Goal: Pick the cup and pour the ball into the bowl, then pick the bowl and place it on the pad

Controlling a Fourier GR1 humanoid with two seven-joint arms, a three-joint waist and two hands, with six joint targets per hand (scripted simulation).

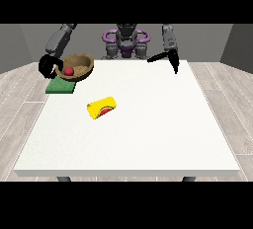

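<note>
Up at the far corner of the large white surface [148,134], at the view's left, the robot's black hand [48,66] is curled round the near-left rim of the round brown wooden bowl [79,65] and has hold of it. The bowl is tilted, its opening turned toward the camera, and it hangs partly over the flat green square pad [60,87], which lies at the surface's left edge; whether the bowl's underside touches the pad cannot be told. Inside the bowl sits the small red ball [69,70], low against the near wall. Well apart from these, nearer the middle of the surface, the yellow cup with a red-and-green watermelon picture [101,107] lies on its side, its open end pointing toward the view's upper right, with nothing touching it. At the view's right, the other black hand [170,58] hangs above the far edge of the surface, clear of every object; one finger points straight down and another part sticks out toward the view's left, so it looks spread and holds nothing. Behind the surface stands the robot's grey and purple torso [126,43], small at the top of the view.
</note>
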